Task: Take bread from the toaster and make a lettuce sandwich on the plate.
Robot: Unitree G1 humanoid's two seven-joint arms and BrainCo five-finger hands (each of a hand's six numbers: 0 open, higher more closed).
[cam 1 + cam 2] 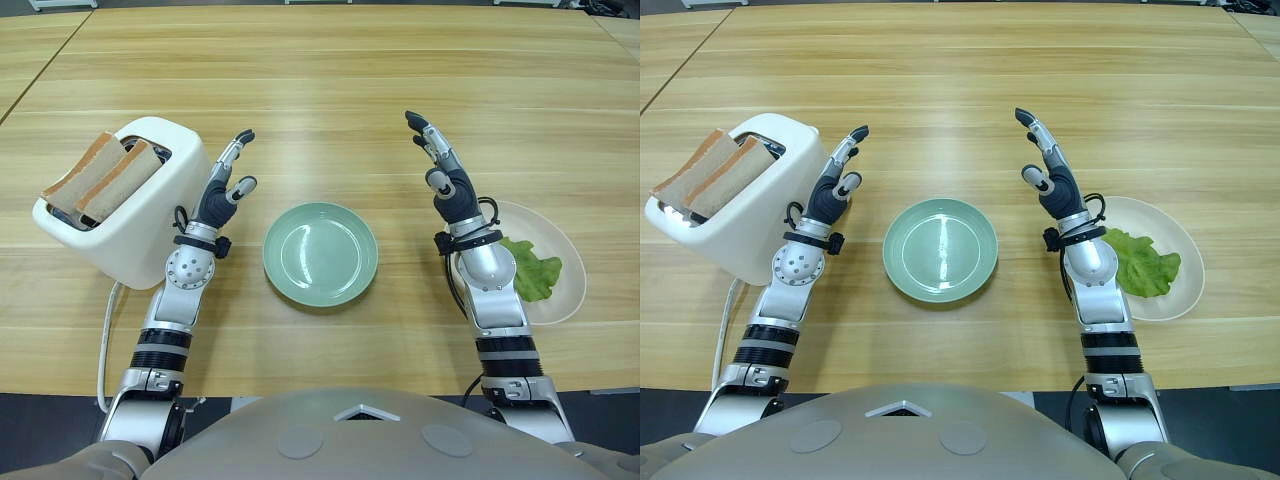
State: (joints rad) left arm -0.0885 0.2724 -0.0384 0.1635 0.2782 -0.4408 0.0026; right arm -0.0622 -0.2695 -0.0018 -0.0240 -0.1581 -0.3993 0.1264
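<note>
Starting out past your left hand: the toaster (pixel 140 225) sits just to the outside of it, turned at an angle. Two slices of bread (pixel 88 175) poke up out of its slots side by side, to the left of that hand's fingertips and a bit nearer to you. The toaster's white cord (pixel 103 345) trails down toward the near table edge, just left of your left forearm.

Your left hand (pixel 220 195) is up off the wooden table (pixel 330 90), fingers stretched out and pointing away from you, palm turned in toward the middle. It's wide open and has hold of nothing. It's right beside the toaster's wall, but I can't tell if it's actually touching.

Between your two hands you've got the green plate (pixel 320 255), flat on the wood. It sits nearer to you than either set of fingertips, about level with the wrists, and a bit closer to the left hand than the right.

Your right hand (pixel 450 185) is the same deal: raised, fingers straight and spread, palm facing in, gripping nothing.

Just outside that right wrist is a pale shallow dish (pixel 562 235), with your forearm crossing in front of its left edge. The lettuce (pixel 535 272) lies in that dish, right beside your right forearm.
</note>
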